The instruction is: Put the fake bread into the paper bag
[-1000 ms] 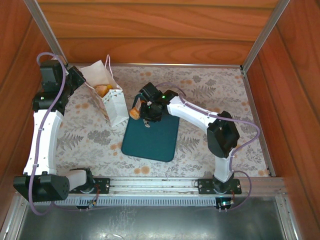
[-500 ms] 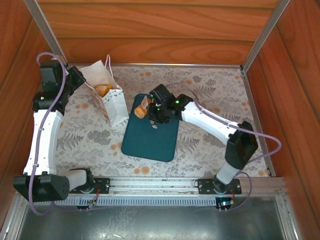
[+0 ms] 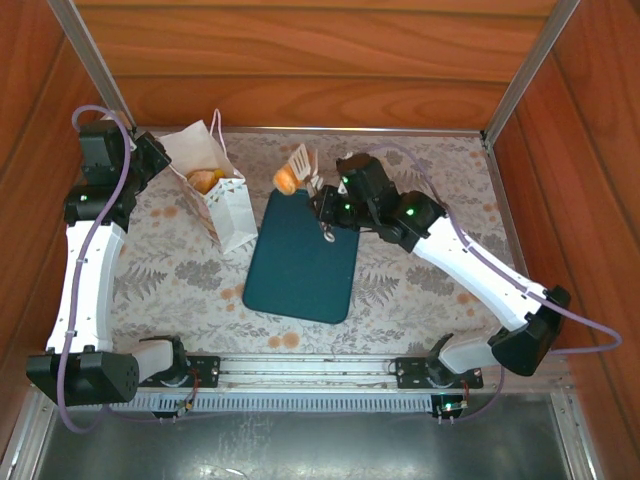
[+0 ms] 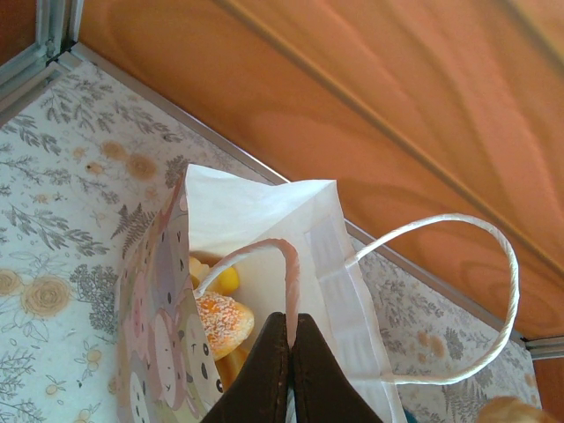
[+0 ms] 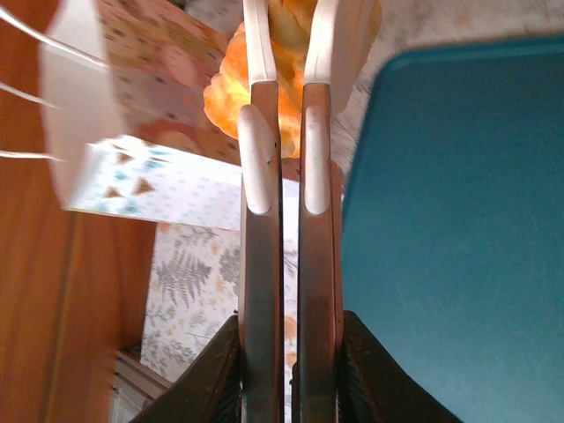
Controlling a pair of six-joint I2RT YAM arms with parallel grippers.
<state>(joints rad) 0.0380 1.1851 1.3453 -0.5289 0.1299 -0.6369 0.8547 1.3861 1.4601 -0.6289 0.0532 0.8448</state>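
The white paper bag [image 3: 228, 207] stands open at the far left with several pieces of fake bread [image 3: 205, 181] inside. My left gripper [image 4: 289, 328] is shut on one of the bag's white cord handles [image 4: 291, 264]. In the left wrist view a sugar-dusted bun [image 4: 220, 322] lies in the bag [image 4: 256, 207]. My right gripper [image 3: 315, 205] is shut on a pair of tongs gripping an orange-brown piece of fake bread [image 3: 286, 180], held in the air just beyond the far edge of the tray and to the right of the bag. In the right wrist view that bread [image 5: 227, 88] sits between the white tips of the tongs, with the bag [image 5: 150, 115] to its left.
A dark teal tray [image 3: 300, 262] lies bare in the middle of the floral tablecloth [image 3: 420, 290]; it is also in the right wrist view [image 5: 458, 220]. Wooden walls [image 3: 300, 70] close in the back and both sides. A metal rail [image 3: 320, 372] runs along the near edge.
My right arm has lifted the bread off the tray and carried it toward the far side, ending beside the bag's mouth. The left arm and bag have stayed still.
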